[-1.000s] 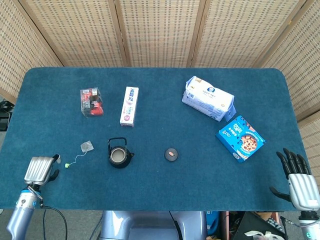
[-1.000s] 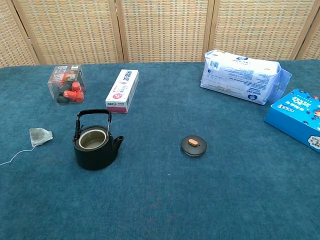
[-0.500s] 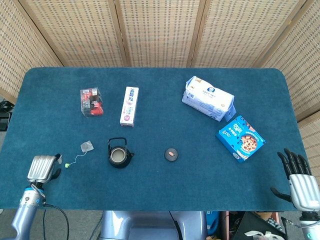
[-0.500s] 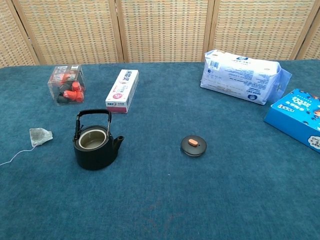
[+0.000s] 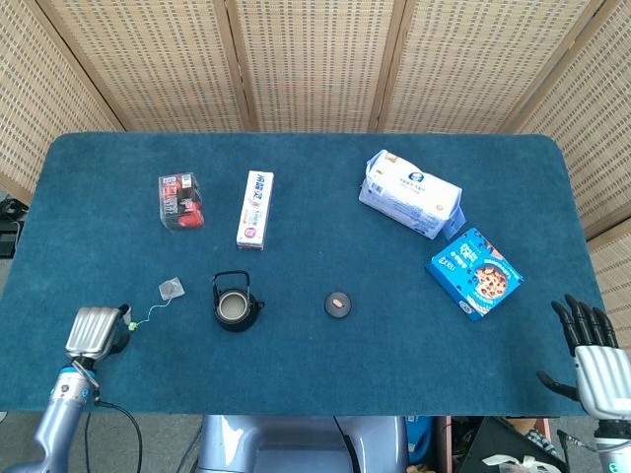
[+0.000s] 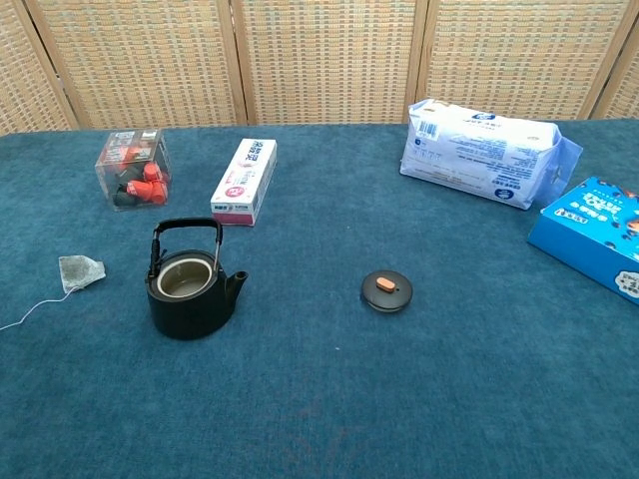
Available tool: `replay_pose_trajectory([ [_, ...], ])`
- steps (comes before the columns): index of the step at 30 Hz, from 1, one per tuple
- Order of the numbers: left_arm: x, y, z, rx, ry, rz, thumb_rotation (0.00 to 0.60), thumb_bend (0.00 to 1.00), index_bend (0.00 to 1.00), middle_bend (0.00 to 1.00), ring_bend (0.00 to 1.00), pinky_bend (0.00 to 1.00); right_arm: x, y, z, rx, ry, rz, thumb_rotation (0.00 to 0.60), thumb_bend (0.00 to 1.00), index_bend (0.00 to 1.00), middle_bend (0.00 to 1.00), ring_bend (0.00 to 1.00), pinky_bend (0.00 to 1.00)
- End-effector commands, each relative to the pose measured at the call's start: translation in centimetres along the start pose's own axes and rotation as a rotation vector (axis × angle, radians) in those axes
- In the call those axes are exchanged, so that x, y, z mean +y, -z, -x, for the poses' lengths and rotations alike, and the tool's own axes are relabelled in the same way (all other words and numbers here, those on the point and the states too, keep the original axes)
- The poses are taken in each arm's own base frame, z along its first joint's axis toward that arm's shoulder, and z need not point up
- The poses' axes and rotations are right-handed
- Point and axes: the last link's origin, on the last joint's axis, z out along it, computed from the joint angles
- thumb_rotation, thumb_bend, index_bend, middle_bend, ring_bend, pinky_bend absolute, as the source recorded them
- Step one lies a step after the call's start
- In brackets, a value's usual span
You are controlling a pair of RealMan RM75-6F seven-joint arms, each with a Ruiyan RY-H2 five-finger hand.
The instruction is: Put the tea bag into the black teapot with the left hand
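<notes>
I have hardly begun this job. The little grey paper tea bag [image 5: 172,288] lies flat on the blue cloth worktop [image 5: 315,394], just to the left of the round black metal teapot [image 5: 235,306], and nothing is touching the bag itself. Its thin white string [image 5: 148,312] runs away from it toward my silver left hand [image 5: 96,332], which sits at the near left corner, right by the small green tag [image 5: 129,323] at the end of the string. I see only the back of that hand, so I cannot tell if its fingers are apart, curled in, or pinching the tag. The teapot stands upright with its handle up and its top open, and I can look down into it. Its small round black lid with an orange knob [image 5: 338,304] lies on the cloth well to the right, so the way in is free. My right hand [image 5: 595,365] waits above the near right corner with its dark fingers spread and nothing in it. I think all the real work is left: get hold of the tea bag, lift it over the pot, and let it drop inside.
</notes>
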Motion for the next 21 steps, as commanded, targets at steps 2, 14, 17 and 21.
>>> replay_pose_trajectory([
  [2, 0.10, -0.21, 0.10, -0.003, 0.001, -0.002, 0.600, 0.35, 0.51, 0.81, 0.72, 0.65, 0.01, 0.02, -0.01, -0.001, 0.000, 0.001, 0.600, 0.06, 0.00, 0.00, 0.00, 0.00],
  [14, 0.30, -0.66, 0.21, -0.005, 0.006, -0.006, 0.600, 0.35, 0.53, 0.81, 0.72, 0.65, 0.14, 0.22, -0.09, -0.002, 0.003, 0.009, 0.600, 0.06, 0.00, 0.00, 0.00, 0.00],
  [17, 0.38, -0.77, 0.28, -0.009, 0.007, -0.006, 0.600, 0.35, 0.53, 0.81, 0.72, 0.65, 0.19, 0.27, -0.11, -0.003, 0.004, 0.012, 0.600, 0.06, 0.00, 0.00, 0.00, 0.00],
  [21, 0.54, -0.88, 0.29, -0.010, 0.011, -0.004, 0.600, 0.35, 0.53, 0.81, 0.72, 0.65, 0.22, 0.33, -0.12, -0.004, 0.003, 0.013, 0.600, 0.06, 0.00, 0.00, 0.00, 0.00],
])
